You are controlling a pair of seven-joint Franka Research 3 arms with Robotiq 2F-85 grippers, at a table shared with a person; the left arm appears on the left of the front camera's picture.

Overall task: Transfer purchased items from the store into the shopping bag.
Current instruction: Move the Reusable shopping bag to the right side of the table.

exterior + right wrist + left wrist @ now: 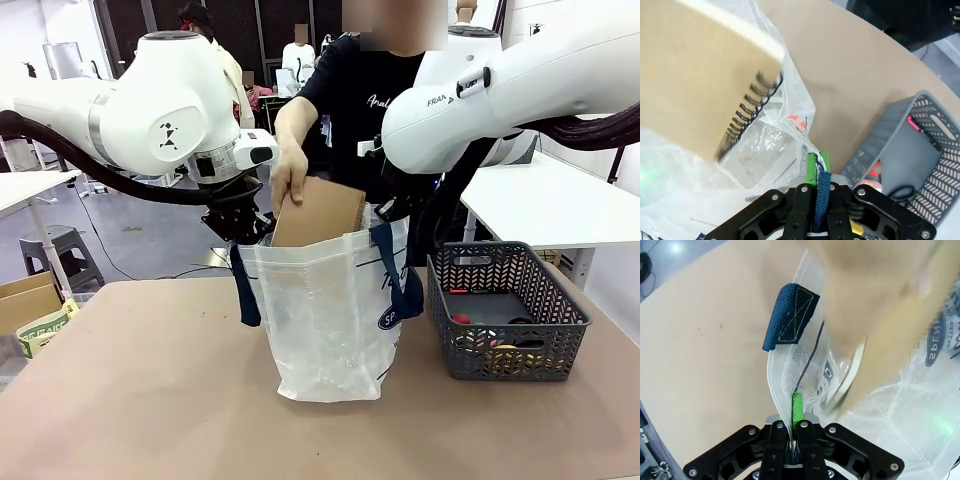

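Shopping bag point(330, 320) stands open on the tan tabletop point(130, 380). The kraft spiral notebook is half inside it, upright, its long axis near vertical, held at the top by a person's hand point(288, 185). Right of the bag, the grey basket point(470, 360) holds a yellow pack point(505, 347) and dark pieces point(522, 322). The left arm's point(160, 110) jaws pinch the bag's rim, and the right arm's point(470, 100) jaws pinch a navy strap point(821, 192). White tables stand behind the bag.

Matte light-brown table point(130, 400), translucent white shopping bag point(330, 320) with navy strap handles standing upright near its middle, dark grey perforated basket point(505, 360) just beside the bag on the robot's right, both resting directly on the tabletop.
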